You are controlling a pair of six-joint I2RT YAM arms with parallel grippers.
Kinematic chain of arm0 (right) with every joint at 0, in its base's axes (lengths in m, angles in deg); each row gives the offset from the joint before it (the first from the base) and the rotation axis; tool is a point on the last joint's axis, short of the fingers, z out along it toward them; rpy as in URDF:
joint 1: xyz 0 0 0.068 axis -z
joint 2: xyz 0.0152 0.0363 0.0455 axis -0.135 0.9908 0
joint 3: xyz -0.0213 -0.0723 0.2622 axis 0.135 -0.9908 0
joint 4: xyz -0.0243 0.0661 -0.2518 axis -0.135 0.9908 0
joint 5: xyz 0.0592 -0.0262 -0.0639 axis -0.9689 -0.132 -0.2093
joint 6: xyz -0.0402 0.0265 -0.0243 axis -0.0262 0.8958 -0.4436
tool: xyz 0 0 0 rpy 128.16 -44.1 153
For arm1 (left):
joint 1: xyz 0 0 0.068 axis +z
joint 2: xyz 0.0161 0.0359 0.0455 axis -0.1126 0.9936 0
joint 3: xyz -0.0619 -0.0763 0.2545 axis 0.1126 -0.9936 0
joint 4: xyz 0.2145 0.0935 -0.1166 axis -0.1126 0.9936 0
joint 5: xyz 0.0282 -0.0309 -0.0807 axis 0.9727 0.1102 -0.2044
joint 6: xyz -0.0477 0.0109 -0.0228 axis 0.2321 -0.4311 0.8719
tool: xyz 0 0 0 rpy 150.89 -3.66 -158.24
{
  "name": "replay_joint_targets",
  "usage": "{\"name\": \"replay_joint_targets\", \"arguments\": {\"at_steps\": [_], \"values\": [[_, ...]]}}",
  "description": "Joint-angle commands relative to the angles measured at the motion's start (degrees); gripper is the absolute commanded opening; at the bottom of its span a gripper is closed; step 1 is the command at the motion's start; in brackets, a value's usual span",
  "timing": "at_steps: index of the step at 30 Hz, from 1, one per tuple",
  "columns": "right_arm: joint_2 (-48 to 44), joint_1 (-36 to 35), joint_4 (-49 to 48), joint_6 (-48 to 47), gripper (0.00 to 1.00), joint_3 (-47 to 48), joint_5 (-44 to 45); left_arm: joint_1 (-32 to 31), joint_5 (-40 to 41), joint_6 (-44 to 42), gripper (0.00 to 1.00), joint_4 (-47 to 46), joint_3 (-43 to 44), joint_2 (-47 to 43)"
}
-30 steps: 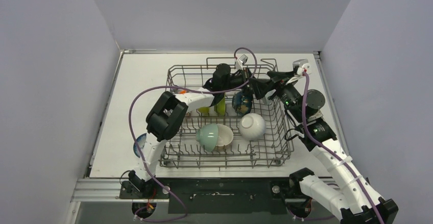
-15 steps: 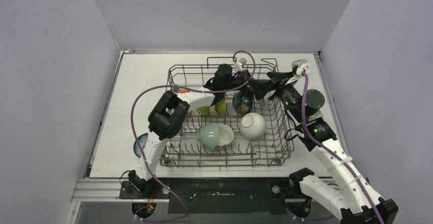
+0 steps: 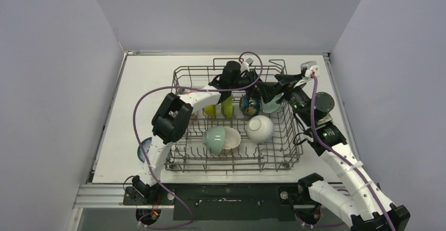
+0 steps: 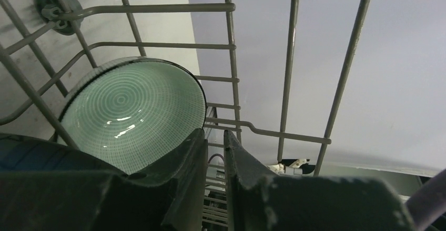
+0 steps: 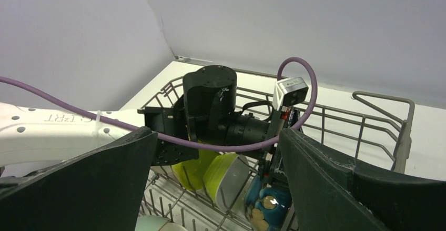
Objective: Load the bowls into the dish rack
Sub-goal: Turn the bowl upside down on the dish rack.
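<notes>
Drawn back slightly, left tool [image 4: 213,134] stands narrowly parted, empty, just beside pale green bowl [image 4: 131,110] in dish rack [image 3: 231,160]; right tool [image 5: 216,137] gapes wide, empty.

left gripper [image 4: 214,142] — jaws eased apart | arm shifted back | green bowl [image 4: 131,112] — let go

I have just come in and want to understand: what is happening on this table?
A two-armed robot is filling a large grey wire dish rack. The left gripper is beside a pale green ringed bowl standing on edge at the rack's far right, its jaws slightly apart with nothing between. The right gripper hovers nearby, wide open and empty. A white round bowl and others sit in the rack.
</notes>
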Motion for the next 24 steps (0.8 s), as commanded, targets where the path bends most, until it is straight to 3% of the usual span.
{"name": "replay_joint_targets", "arguments": {"at_steps": [1,5,12,16,21,24], "values": [[-0.64,0.61,-1.40,-0.40,0.90,2.26,-0.95,3.64,2.99,-7.37,0.15,10.22,3.10,-1.74],[-0.21,0.55,-1.49,-0.27,0.90,2.48,-1.13,4.17,3.06,-10.72,0.16,13.40,4.56,-2.29],[0.24,0.55,-0.56,0.51,0.90,3.46,-0.03,2.32,1.79,-17.11,0.45,12.62,7.39,-3.52],[-0.46,0.55,0.10,0.39,0.90,4.11,1.07,0.41,5.55,-24.29,0.50,11.49,5.39,-6.23],[-0.94,0.54,1.17,0.18,0.90,4.70,1.29,-0.67,8.72,-31.36,0.50,-0.60,-2.48,-10.86],[-1.21,0.69,1.37,0.18,0.90,4.72,1.41,-1.28,9.66,-35.50,0.51,-12.66,-8.45,-13.74]]}}
